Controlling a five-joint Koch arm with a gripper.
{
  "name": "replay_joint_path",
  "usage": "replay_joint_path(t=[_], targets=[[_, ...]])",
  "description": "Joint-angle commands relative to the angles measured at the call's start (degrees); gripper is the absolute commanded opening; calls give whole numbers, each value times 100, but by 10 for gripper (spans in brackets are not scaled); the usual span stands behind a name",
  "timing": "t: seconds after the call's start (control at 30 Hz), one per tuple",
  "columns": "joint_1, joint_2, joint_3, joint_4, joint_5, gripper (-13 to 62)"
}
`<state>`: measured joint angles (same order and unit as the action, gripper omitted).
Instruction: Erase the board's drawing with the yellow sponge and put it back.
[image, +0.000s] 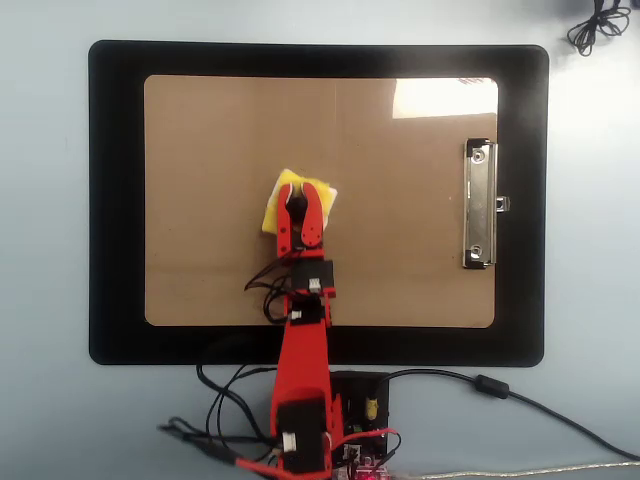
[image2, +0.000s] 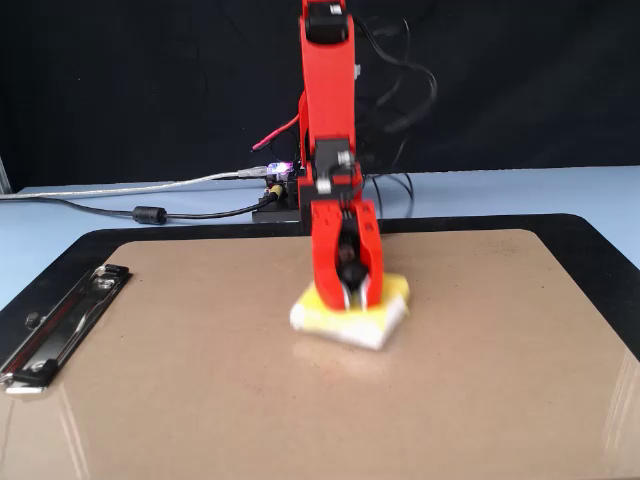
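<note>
The brown board (image: 400, 250) lies on a black mat, its silver clip (image: 480, 205) at the right in the overhead view. My red gripper (image: 300, 192) points down onto the board's left-centre and is shut on the yellow sponge (image: 274, 207), which is pressed flat on the board. In the fixed view the gripper (image2: 349, 298) stands nearly upright over the sponge (image2: 345, 326) on the board (image2: 180, 390). No drawing shows on the bare board; the spot under the sponge is hidden.
The black mat (image: 115, 200) frames the board on a pale blue table. My arm's base with loose wires (image: 350, 410) sits at the mat's near edge. A grey cable (image2: 150, 213) runs right of the base, and a coiled black cord (image: 595, 25) lies at the top right.
</note>
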<state>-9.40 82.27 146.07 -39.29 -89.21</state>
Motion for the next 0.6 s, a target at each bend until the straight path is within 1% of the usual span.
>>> replay_joint_path(t=[0.0, 0.07, 0.13, 0.2, 0.3, 0.4, 0.47, 0.5, 0.57], targets=[[-79, 712, 431, 9, -97, -82], [-79, 1213, 809, 26, -88, -82], [-88, 1143, 729, 44, -88, -81], [-79, 536, 53, 44, -88, -81], [-70, -958, -1564, 26, -88, -81], [-70, -2065, -2839, 97, -88, -81], [-79, -1890, -2856, 308, -79, -82], [-88, -1503, -2681, 563, -88, -81], [-237, -264, -2259, 1714, -114, -81]])
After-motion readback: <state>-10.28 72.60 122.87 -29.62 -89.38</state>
